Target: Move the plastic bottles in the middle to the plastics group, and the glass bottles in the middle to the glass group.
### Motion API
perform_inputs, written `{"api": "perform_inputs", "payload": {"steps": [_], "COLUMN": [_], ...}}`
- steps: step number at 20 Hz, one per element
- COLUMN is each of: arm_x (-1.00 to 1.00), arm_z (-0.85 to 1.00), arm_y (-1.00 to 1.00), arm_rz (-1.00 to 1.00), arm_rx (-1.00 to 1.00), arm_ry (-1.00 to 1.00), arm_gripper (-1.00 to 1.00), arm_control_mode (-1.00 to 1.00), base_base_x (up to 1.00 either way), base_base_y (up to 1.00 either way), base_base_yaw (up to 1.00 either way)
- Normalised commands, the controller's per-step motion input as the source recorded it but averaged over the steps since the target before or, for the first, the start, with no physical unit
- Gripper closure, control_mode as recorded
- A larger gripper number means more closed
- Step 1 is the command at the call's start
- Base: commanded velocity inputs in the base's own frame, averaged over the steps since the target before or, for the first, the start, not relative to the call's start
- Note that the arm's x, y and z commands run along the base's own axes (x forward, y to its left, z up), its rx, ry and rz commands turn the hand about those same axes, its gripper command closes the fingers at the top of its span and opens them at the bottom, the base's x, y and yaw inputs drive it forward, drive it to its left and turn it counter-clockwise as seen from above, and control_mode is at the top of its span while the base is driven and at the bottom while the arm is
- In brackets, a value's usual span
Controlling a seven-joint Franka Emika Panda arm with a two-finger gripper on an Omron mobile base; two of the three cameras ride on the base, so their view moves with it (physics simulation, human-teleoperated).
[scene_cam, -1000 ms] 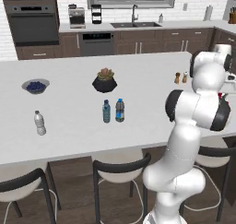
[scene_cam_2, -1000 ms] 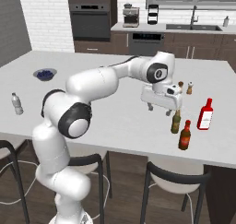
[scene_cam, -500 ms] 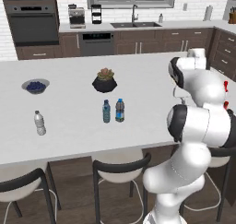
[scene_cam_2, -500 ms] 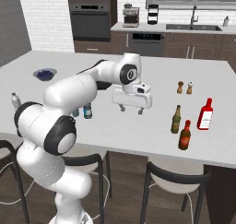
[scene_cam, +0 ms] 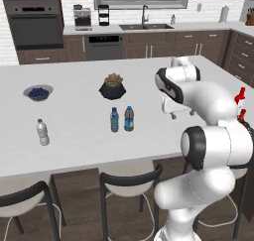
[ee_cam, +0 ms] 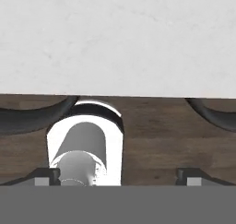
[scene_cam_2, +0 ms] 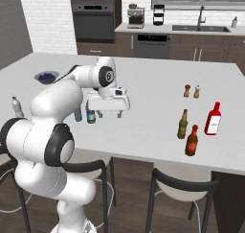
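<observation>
jaws: the gripper (scene_cam_2: 109, 113) hangs above the table (scene_cam_2: 153, 131), fingers pointing down, set wide apart and holding nothing.
plastic bottles: the see-through bottle with the blue label (scene_cam: 129, 118) and the pale blue bottle (scene_cam: 114, 120) stand upright, just beside each other, close to the jaws on the side away from the glass.
plastics group: the white-capped bottle (scene_cam: 43, 132) stands well beyond those two, further from the jaws.
glass bottle: the small brown bottle with the red neck (scene_cam_2: 192, 140) stands on the opposite side of the jaws, already near the tall red bottle (scene_cam_2: 213, 118) and the gold-necked bottle (scene_cam_2: 183, 124).
risk: the two blue-capped bottles stand so close that, I judge, one finger coming down between them could tip the neighbour.
risk two: the arm's elbow sweeps low; a wide swing could knock the glass.
hard to make out: in the right base view the arm covers part of both blue-capped bottles; the hand view gives bare table and the floor beyond its edge, no bottle.
</observation>
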Motion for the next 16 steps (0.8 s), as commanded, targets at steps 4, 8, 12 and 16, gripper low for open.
{"api": "perform_inputs", "payload": {"steps": [4,8,12,16], "arm_x": [0.04,0.36,0.38,0.06], "arm_z": [-0.01,-0.01,0.00,-0.01], "arm_y": [0.72,0.36,0.26,0.35], "arm_rz": [0.18,0.08,0.07,0.07], "arm_rx": [0.00,0.08,0.17,0.16], "arm_ry": [0.15,0.14,0.03,0.00], "arm_gripper": [-1.00,-1.00,-1.00,-1.00], "arm_control_mode": [-1.00,-1.00,-1.00,-1.00], "base_base_x": [0.00,0.00,0.00,0.00], "base_base_y": [0.00,0.00,0.00,0.00], "base_base_yaw": [0.00,0.00,0.00,0.00]}}
